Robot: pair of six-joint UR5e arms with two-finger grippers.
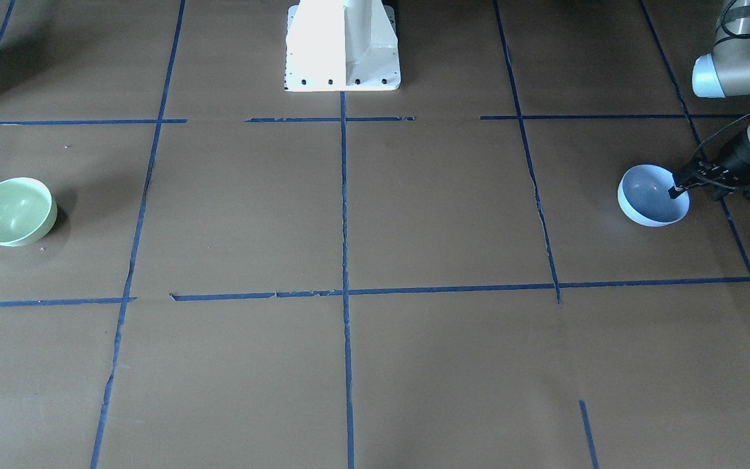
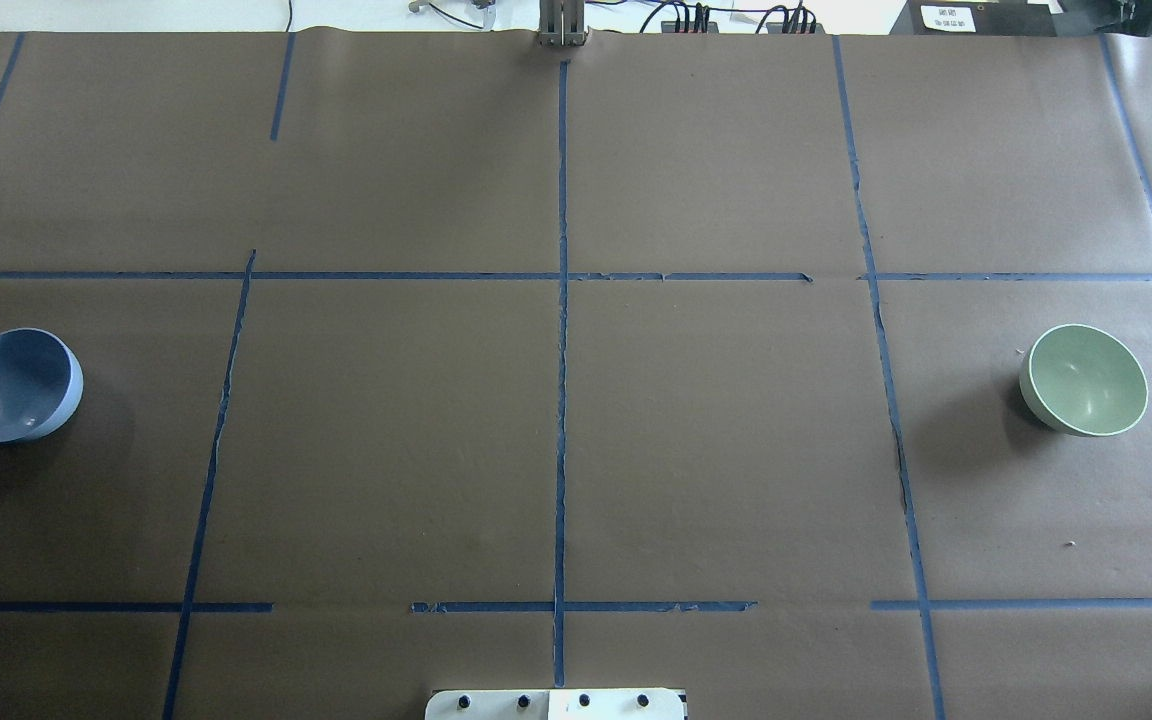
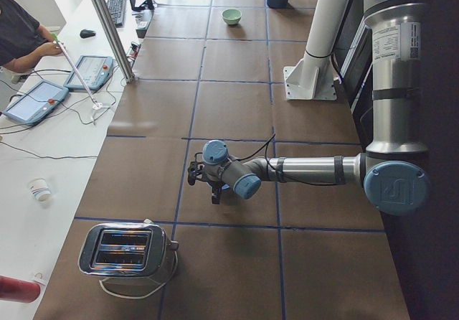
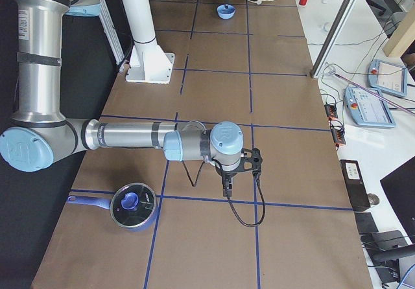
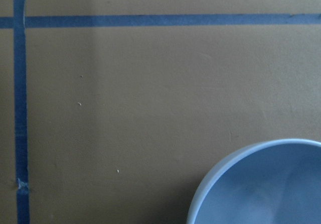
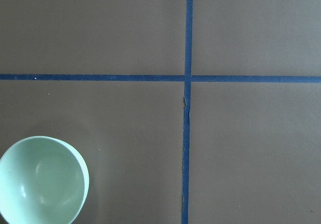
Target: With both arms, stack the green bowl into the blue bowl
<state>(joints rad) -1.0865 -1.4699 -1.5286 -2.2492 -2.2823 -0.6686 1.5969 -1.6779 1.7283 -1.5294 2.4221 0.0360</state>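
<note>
Two bowls on table (image 2: 386,450), both upright and empty, well apart at opposite ends. Green bowl (image 1: 13,212): robot's right end, untouched, not yet stacked. Blue bowl (image 1: 648,202): left end. Left gripper (image 1: 674,191): at blue bowl's rim, one fingertip inside bowl; clamped or released, cannot tell. Right gripper (image 4: 227,186): pointing down over bare table; state cannot tell. Lidded pot (image 4: 133,206) near right arm; contents hidden.
</note>
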